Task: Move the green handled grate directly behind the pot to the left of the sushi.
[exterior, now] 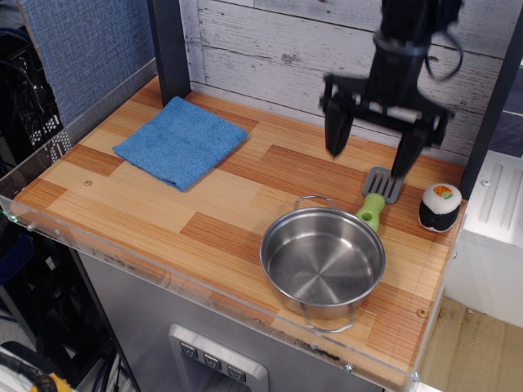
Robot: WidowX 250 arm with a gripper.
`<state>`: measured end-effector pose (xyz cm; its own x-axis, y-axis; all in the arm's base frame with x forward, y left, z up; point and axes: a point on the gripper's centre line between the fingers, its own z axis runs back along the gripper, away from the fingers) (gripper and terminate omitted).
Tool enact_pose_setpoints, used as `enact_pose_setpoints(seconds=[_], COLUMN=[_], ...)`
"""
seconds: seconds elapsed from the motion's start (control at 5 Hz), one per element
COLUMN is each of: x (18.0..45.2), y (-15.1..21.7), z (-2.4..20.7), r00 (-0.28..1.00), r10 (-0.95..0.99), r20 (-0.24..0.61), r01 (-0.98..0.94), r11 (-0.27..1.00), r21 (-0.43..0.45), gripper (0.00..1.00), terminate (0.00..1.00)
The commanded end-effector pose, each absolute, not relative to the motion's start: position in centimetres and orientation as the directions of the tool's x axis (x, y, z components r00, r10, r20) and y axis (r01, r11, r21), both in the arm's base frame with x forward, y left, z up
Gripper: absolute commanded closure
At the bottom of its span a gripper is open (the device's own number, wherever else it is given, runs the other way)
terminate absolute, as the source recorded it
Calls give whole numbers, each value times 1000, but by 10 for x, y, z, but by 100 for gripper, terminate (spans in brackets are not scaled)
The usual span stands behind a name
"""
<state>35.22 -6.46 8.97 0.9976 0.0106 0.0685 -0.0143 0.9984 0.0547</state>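
The green handled grate (376, 198) lies flat on the wooden counter, grey slotted head toward the wall, lime-green handle touching the back rim of the pot (322, 260). The sushi (440, 207) stands to the grate's right, a small gap apart. My gripper (373, 149) hangs above the counter just behind and above the grate, its two black fingers (337, 135) spread wide and empty.
A folded blue cloth (181, 140) lies at the back left of the counter. A dark post (169, 49) stands at the back left, and a white plank wall runs behind. A clear acrylic lip (204, 286) edges the front.
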Motion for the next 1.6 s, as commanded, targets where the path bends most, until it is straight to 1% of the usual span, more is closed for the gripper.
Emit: enact_pose_setpoints(seconds=[0.0,0.2,0.4,0.6,1.4], x=[333,326,324,324,324], y=[-62,-53,-47,-44,-44], z=[159,168,167,165,165], r00=[967,964,976,982,982], r10=[29,45,58,34,34], r20=[252,263,212,188,188], r01=[-32,-41,-51,-26,-26], r11=[999,999,998,999,999], r21=[8,-21,-41,-46,-46], gripper=[0,0,0,0,0], terminate=[0,0,0,0,0])
